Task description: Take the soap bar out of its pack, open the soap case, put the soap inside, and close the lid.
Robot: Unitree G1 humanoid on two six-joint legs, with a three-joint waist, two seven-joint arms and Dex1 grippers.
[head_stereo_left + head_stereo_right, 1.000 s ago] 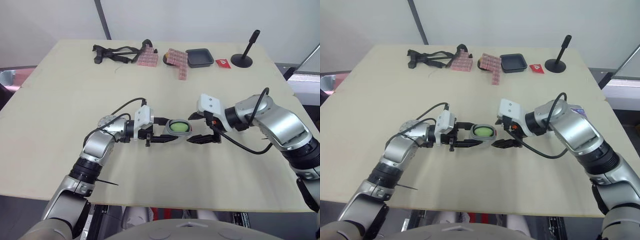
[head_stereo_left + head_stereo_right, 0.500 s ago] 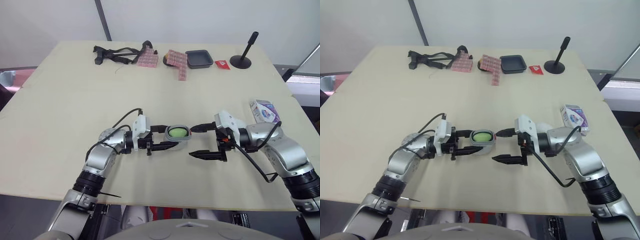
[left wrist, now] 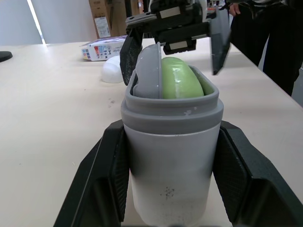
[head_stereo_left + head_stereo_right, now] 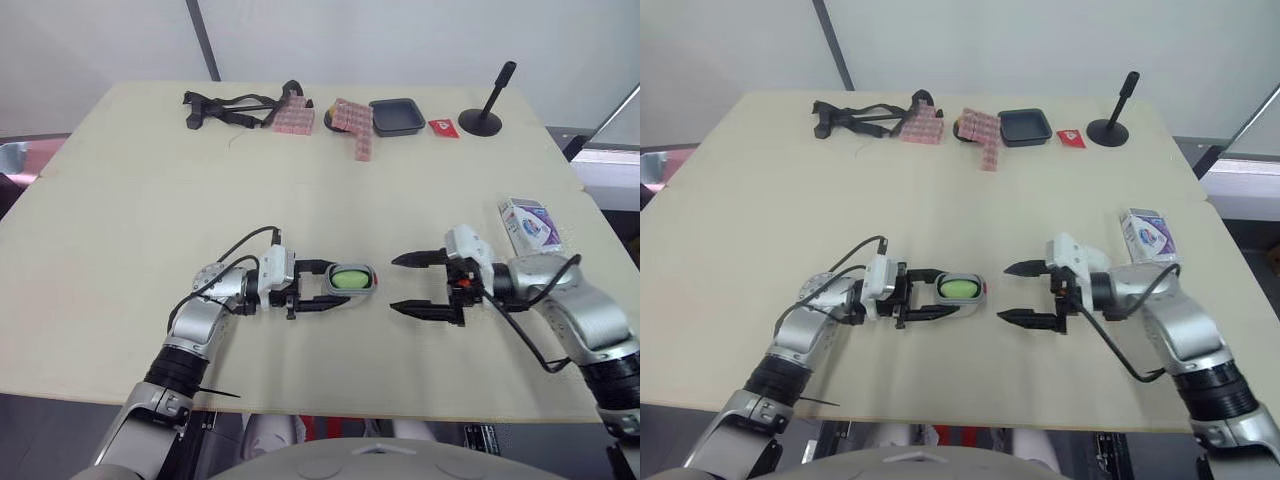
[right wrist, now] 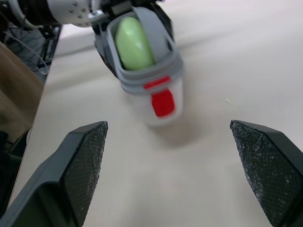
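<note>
A grey soap case (image 4: 350, 280) lies near the table's front middle with the green soap bar (image 3: 180, 80) inside it; its lid (image 3: 147, 71) stands partly open against the soap. My left gripper (image 4: 330, 285) is shut on the soap case, its two black fingers (image 3: 102, 175) pressing both sides. My right gripper (image 4: 412, 283) hovers open a little to the right of the case, empty, its fingertips pointing at the red clasp (image 5: 163, 103). The soap pack (image 4: 528, 220), a white and purple box, lies near the table's right edge.
Along the far edge lie black straps (image 4: 232, 104), pink checked pieces (image 4: 352, 122), a dark tray (image 4: 398, 114), a small red packet (image 4: 444, 127) and a black stand (image 4: 485, 118). A person in dark clothes (image 3: 265, 33) stands beyond the table.
My right gripper has drawn back to the right, away from the soap case, and stays open. The left gripper keeps its hold and has pulled the case slightly toward the table's front.
</note>
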